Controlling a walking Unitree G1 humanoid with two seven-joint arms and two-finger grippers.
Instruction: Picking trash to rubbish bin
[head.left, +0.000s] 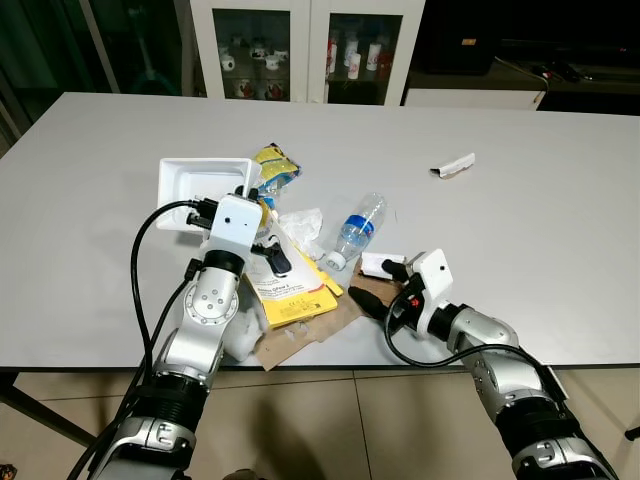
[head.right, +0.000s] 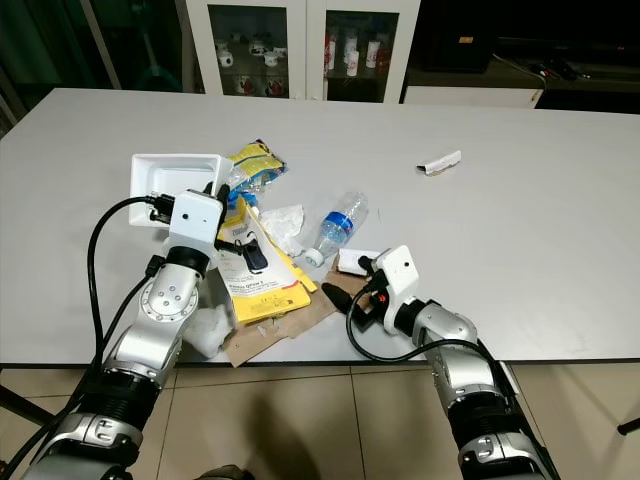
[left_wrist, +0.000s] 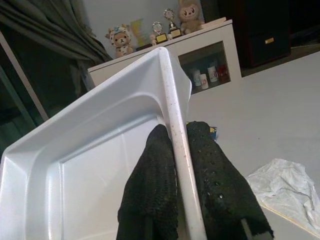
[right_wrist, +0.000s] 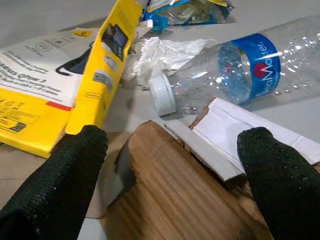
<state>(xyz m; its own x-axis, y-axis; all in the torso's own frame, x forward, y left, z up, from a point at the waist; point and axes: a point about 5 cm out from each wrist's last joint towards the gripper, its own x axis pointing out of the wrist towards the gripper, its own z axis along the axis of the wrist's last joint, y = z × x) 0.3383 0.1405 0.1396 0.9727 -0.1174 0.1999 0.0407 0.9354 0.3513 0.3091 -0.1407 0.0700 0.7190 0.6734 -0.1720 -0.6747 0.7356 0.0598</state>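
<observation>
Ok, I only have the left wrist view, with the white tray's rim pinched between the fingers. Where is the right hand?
Observer: The right hand is low over the near table edge. Its fingers are spread open over a piece of brown cardboard.
Operator: Is anything else between those fingers?
Observer: A white card strip lies on the cardboard. A clear plastic bottle lies just beyond it, with its cap toward the hand.
Operator: And what sits next to my tray?
Observer: A yellow snack wrapper lies by the tray on its right side. A flat yellow box lies nearer the robot.
</observation>
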